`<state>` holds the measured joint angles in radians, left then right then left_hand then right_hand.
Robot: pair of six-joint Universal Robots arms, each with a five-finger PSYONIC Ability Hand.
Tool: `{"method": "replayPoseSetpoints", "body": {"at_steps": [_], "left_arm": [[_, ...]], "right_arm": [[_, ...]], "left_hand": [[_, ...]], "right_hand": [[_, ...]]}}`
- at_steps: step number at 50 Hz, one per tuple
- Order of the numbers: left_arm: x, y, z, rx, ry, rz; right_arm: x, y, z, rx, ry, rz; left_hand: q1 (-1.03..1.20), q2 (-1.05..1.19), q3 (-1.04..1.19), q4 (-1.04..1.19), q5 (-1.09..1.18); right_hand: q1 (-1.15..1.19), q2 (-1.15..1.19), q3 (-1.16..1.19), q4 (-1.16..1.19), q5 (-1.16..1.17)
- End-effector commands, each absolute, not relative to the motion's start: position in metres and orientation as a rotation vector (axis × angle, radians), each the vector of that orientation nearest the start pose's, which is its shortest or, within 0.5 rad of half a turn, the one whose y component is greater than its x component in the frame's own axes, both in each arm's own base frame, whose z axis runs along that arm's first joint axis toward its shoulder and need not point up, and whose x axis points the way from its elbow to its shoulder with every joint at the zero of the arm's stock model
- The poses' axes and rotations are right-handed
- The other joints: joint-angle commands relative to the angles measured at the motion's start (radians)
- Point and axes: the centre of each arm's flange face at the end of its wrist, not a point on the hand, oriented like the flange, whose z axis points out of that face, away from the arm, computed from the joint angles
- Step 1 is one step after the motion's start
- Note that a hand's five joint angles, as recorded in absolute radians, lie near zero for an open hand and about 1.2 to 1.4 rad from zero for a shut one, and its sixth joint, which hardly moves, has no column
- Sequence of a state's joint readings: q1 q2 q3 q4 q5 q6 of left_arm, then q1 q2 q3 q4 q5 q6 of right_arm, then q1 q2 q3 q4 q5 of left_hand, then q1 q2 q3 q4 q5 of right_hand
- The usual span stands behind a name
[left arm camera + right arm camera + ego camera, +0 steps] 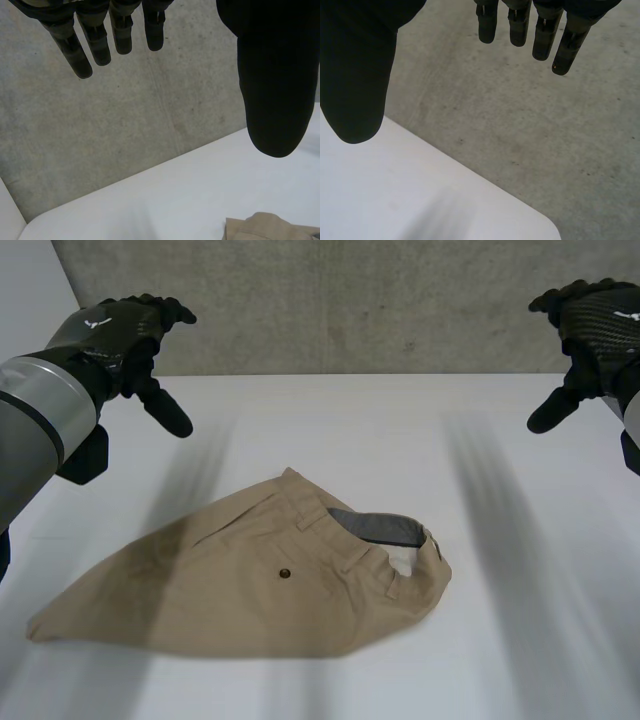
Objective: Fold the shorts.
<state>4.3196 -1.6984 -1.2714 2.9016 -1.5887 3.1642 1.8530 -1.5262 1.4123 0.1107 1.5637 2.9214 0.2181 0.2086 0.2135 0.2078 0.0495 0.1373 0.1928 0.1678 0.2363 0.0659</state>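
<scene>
Fingers [100,47] straight and released on both the left hand [120,335] and right hand [595,325], which hover well apart above the white counter [320,430], the tan shorts [240,585] lying flat below between them.

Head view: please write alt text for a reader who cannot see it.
Tan shorts lie on a white table, with the waistband toward the right side. The left hand and the right hand hang open at either side, apart from the shorts and holding nothing. A grey floor shows beyond the table.
</scene>
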Motion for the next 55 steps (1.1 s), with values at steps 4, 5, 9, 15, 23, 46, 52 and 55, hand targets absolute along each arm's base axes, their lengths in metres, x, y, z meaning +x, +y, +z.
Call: {"method": "replayPoseSetpoints", "body": {"at_steps": [4, 5, 9, 15, 23, 46, 52, 55], "left_arm": [[-0.247, -0.255, 0.322, 0.531, 2.472, -2.224], [-0.249, -0.258, 0.316, 0.542, 2.485, -2.198], [-0.251, -0.265, 0.303, 0.572, 2.505, -2.136], [-0.253, -0.27, 0.293, 0.591, 2.515, -2.095], [-0.253, -0.273, 0.291, 0.588, 2.518, -2.09], [-0.253, -0.274, 0.293, 0.581, 2.483, -2.137], [-0.254, -0.274, 0.287, 0.591, 2.497, -2.114], [-0.255, -0.273, 0.285, 0.595, 2.504, -2.104]], "right_arm": [[0.236, -0.246, 0.301, -1.251, 1.997, -2.028], [0.24, -0.238, 0.29, -1.414, 1.936, -1.975], [0.246, -0.218, 0.263, -1.711, 1.782, -1.866], [0.253, -0.215, 0.217, -1.796, 1.822, -1.658], [0.268, -0.225, 0.182, -1.836, 1.883, -1.59], [0.186, -0.293, 0.204, -1.742, 2.628, -1.6], [0.176, -0.286, 0.206, -1.85, 2.676, -1.436], [0.179, -0.299, 0.219, -1.776, 2.644, -1.645]], "left_hand": [[-0.04, -0.03, -0.035, -0.03, -0.046], [-0.04, -0.03, -0.035, -0.03, -0.046], [-0.04, -0.03, -0.035, -0.03, -0.046], [-0.043, -0.033, -0.038, -0.032, -0.049], [-0.043, -0.033, -0.038, -0.032, -0.049], [-0.043, -0.033, -0.038, -0.032, -0.049], [-0.04, -0.03, -0.035, -0.03, -0.046], [-0.04, -0.03, -0.035, -0.03, -0.046]], "right_hand": [[0.037, -0.018, 0.007, -0.062, -0.066], [0.037, -0.018, 0.007, -0.062, -0.066], [0.037, -0.018, 0.007, -0.062, -0.066], [0.037, -0.018, 0.007, -0.062, -0.066], [0.428, 0.373, 0.398, 0.329, 0.325], [1.259, 1.203, 1.228, 1.16, 1.156], [0.441, 0.385, 0.41, 0.342, 0.337], [0.203, 0.148, 0.173, 0.104, 0.1]]}}
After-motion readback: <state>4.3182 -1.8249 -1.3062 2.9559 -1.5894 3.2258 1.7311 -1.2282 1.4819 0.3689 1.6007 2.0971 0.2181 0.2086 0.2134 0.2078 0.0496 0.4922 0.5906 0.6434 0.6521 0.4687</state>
